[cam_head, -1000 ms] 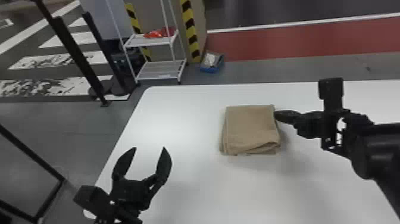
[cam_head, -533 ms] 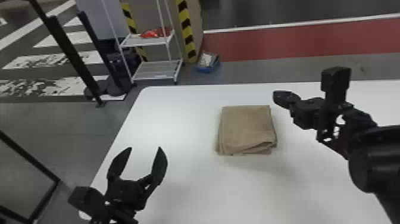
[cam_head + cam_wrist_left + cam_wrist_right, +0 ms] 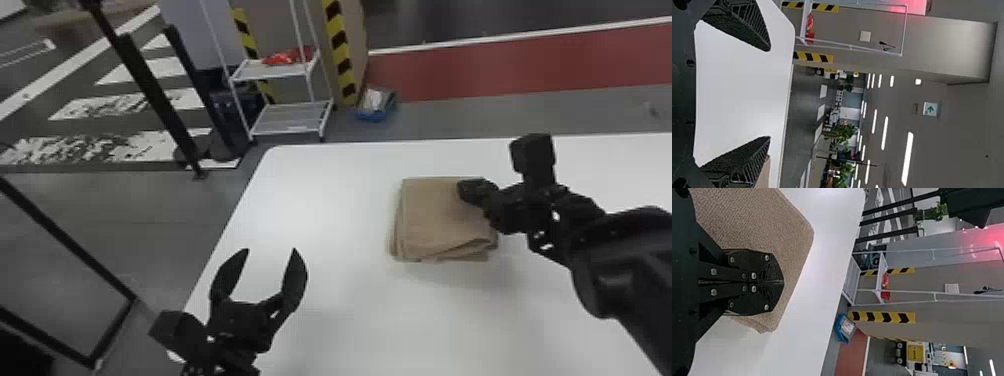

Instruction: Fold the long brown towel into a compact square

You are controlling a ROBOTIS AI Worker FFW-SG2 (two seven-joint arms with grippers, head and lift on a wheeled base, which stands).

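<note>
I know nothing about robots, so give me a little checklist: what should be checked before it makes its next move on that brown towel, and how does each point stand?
1. Towel lying well inside the edges of the white table: ok.
2. Towel folded into a compact, roughly square bundle: ok.
3. Layers lined up neatly: not ok; they sit unevenly along the side nearest the robot.
4. Right gripper shut, with no cloth seen between its fingertips: ok.
5. Right gripper lifted off the cloth: cannot tell; it is over the towel, but contact is unclear.
6. Left gripper away from the towel: ok, open and off to its left.
</note>
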